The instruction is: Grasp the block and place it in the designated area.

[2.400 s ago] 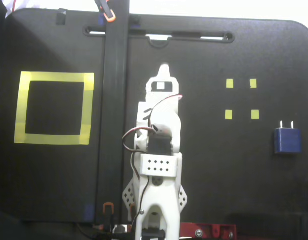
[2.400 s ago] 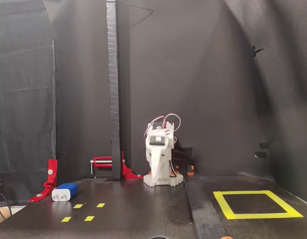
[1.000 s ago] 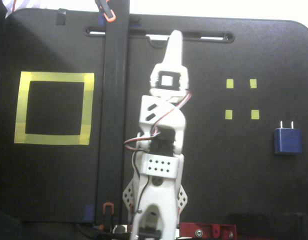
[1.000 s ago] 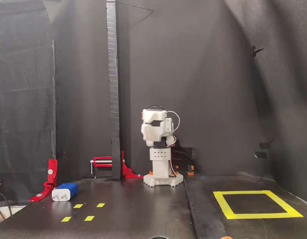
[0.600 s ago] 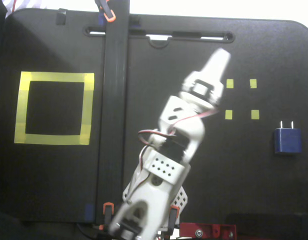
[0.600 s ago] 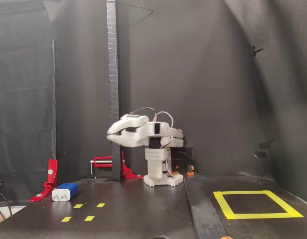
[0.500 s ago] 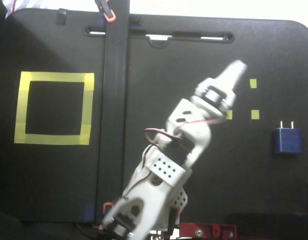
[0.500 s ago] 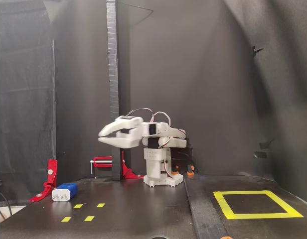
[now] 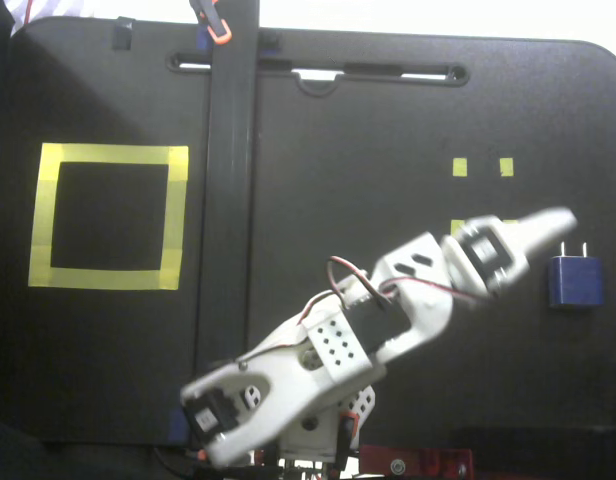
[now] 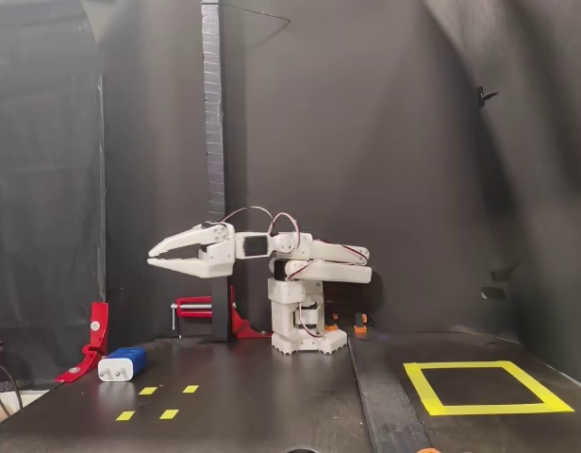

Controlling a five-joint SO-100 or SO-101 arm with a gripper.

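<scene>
Gripper (image 10: 151, 259) slightly parted, empty, raised high above block (image 9: 575, 280) for a clear descent. Block at three o'clock, designated area (image 9: 108, 154) at nine.

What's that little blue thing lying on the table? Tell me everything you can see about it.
The block is small, boxy and dark blue, looking like smooth plastic, with two short silvery prongs on one end, like a plug adapter. It lies flat on the black table, beside four tiny yellow tape squares and near a red clamp. Nothing grips it: the white end effector hangs above it, jaws slightly apart, not touching. It is far from the yellow square.
</scene>
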